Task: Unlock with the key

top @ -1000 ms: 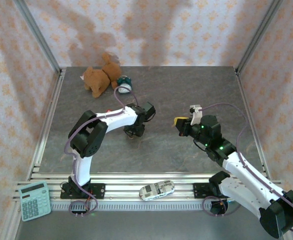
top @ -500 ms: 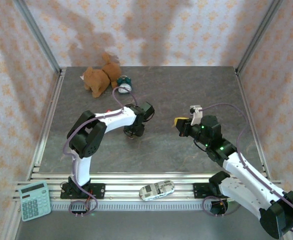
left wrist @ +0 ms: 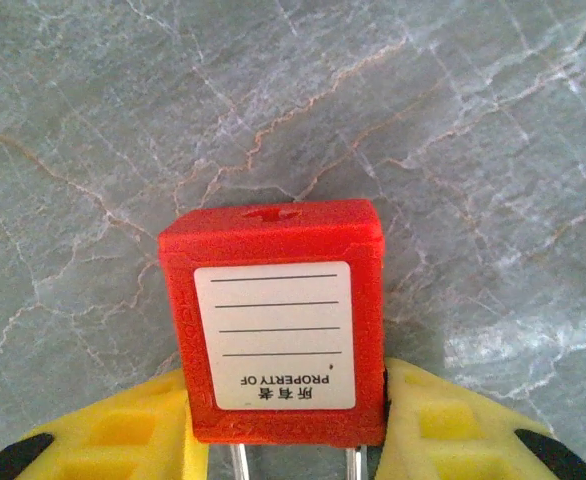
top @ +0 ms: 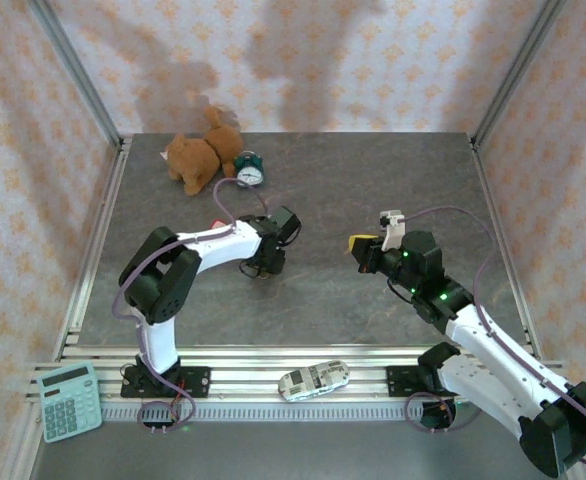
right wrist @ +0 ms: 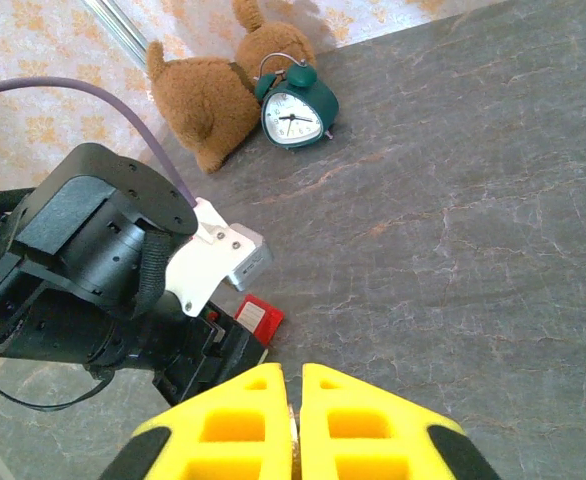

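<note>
The padlock [left wrist: 273, 320] is red, with a white label on its face, and it's between the yellow fingers [left wrist: 123, 430] of the left gripper [left wrist: 285, 420]. They're closing on it low on both sides, where the two shackle legs [left wrist: 238, 465] run back toward the wrist. The end of the lock facing away from the gripper points sideways along the table [left wrist: 453, 150]. I can't tell whether they touch. That end has a small slot [left wrist: 273, 212], which I'd take for the keyway.

From the right wrist camera the lock is a red corner [right wrist: 258, 318] poking out from under the left arm's black wrist, around the middle of the table. The right gripper [right wrist: 293, 375] hovers well apart from it, off to the right. Its fingers are pressed together, with a thin pale sliver [right wrist: 292, 435] in the seam between them. That may be the key, but I can't tell for sure.

So I can't say whether the lock is still on the table or already picked up. As I judge it, nothing has gone into the slot yet and the shackle looks seated. What's left is picking up the lock, if that isn't done yet, bringing the two grippers together, lining up, inserting and turning.

A teddy [top: 195, 155] and a green clock [top: 248, 171] sit at the back of the table. A pouch with a newspaper-like print and a calculator [top: 69, 401] lie at the near rail
</note>
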You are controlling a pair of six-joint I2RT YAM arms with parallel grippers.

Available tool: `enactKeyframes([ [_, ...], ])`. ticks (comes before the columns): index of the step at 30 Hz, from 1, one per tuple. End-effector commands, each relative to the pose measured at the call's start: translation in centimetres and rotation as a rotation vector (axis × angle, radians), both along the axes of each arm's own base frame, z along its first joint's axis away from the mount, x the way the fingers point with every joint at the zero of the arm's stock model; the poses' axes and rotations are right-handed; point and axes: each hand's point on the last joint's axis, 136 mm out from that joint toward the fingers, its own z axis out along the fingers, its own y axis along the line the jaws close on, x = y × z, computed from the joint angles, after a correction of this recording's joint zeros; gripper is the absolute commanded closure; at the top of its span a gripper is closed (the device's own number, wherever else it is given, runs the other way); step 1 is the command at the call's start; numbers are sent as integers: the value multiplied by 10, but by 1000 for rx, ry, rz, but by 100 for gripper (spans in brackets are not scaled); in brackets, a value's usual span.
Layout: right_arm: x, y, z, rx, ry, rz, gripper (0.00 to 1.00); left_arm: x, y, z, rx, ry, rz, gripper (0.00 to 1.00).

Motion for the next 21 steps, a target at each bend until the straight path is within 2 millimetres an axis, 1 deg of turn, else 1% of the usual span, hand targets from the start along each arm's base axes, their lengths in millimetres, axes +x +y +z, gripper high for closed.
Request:
enactKeyframes([
  [1, 0, 5, 18, 21, -38, 18, 93, -4, -19, 14, -77, -57, -75, 65],
  [4, -1, 7, 19, 37, -33, 26, 93, -3, -32, 33, -101, -162, -135, 66],
  [10, -2, 13, 21, 71, -18, 45, 92, -7, -62, 72, -153, -427, -248, 66],
  [12, -2, 14, 22, 78, -17, 48, 92, -10, -69, 87, -172, -525, -276, 66],
  [14, -3, 16, 26, 99, -17, 53, 93, -18, -77, 103, -187, -634, -317, 66],
  [17, -4, 20, 31, 131, -14, 64, 92, -27, -84, 121, -190, -763, -357, 66],
  [21, -7, 27, 35, 170, -11, 82, 92, -39, -89, 133, -167, -855, -402, 66],
])
